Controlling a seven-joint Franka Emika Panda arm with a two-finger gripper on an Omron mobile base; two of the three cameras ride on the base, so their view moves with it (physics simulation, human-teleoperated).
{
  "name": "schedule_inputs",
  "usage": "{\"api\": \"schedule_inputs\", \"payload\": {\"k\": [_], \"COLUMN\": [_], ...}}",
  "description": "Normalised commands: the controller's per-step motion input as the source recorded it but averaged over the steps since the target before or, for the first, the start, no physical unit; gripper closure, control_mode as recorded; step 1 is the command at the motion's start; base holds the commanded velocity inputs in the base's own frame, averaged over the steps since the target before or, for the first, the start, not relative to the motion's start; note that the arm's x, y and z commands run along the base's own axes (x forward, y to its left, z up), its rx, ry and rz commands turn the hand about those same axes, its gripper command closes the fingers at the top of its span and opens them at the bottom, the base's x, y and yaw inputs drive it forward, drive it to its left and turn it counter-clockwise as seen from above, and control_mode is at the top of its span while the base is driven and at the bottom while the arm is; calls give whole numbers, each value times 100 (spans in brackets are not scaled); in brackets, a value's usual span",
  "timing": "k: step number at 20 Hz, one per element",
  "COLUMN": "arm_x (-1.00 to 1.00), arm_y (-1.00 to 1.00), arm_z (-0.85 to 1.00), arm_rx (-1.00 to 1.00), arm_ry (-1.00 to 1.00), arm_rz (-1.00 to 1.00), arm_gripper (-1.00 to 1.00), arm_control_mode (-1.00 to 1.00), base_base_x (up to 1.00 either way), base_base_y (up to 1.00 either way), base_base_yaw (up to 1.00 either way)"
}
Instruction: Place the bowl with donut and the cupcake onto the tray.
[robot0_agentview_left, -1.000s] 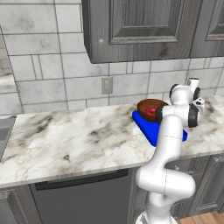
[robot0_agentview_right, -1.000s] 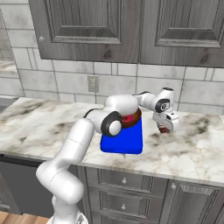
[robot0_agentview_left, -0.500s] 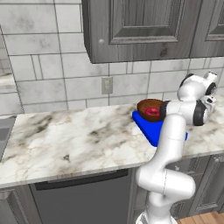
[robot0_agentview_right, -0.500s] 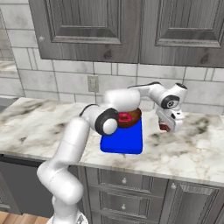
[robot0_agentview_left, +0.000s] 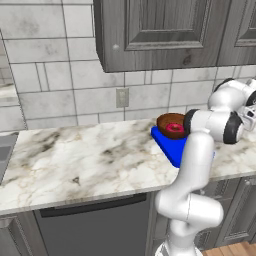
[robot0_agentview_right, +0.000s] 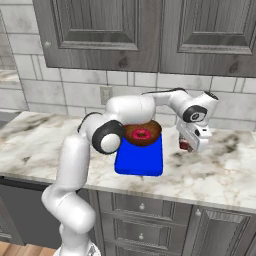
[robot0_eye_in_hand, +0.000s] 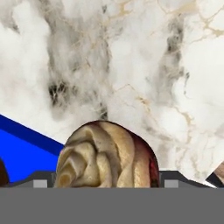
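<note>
Now the gripper (robot0_agentview_right: 186, 145) is hanging just right of the tray (robot0_agentview_right: 140, 161), above the marble counter (robot0_agentview_right: 220, 170), and the cupcake (robot0_eye_in_hand: 107, 155) is sitting tight between its fingers, swirled cream frosting filling the hand view; the fingers are closed onto its sides, though the tips themselves are hidden. The bowl (robot0_agentview_right: 143, 134) is already resting on the tray's back end, the donut (robot0_agentview_right: 141, 134) lying pink inside it. The blue front half is lying free beside the cupcake. The risk from here, I'd judge, is carrying sideways too low and clipping the tray's rim or nudging the bowl; squeezing soft frosting could also let it slip.
</note>
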Motion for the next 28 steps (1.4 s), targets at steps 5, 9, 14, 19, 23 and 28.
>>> {"api": "schedule_inputs", "payload": {"k": [5, 9, 14, 19, 23, 28], "arm_x": [-52, -28, -6, -1, 1, 7], "arm_y": [47, 73, 62, 47, 25, 11], "arm_z": [23, -1, -1, -15, -19, -17], "arm_rx": [2, -6, -3, 0, 0, 1], "arm_ry": [-12, 0, 0, 0, 0, -8], "arm_rz": [2, 15, 27, 28, 29, 24], "arm_gripper": [100, 100, 100, 100, 100, 100], "arm_control_mode": [-100, -100, -100, -100, -100, -100], "base_base_x": [0, 0, 0, 0, 0, 0], "base_base_y": [0, 0, 0, 0, 0, 0], "base_base_yaw": [0, 0, 0, 0, 0, 0]}}
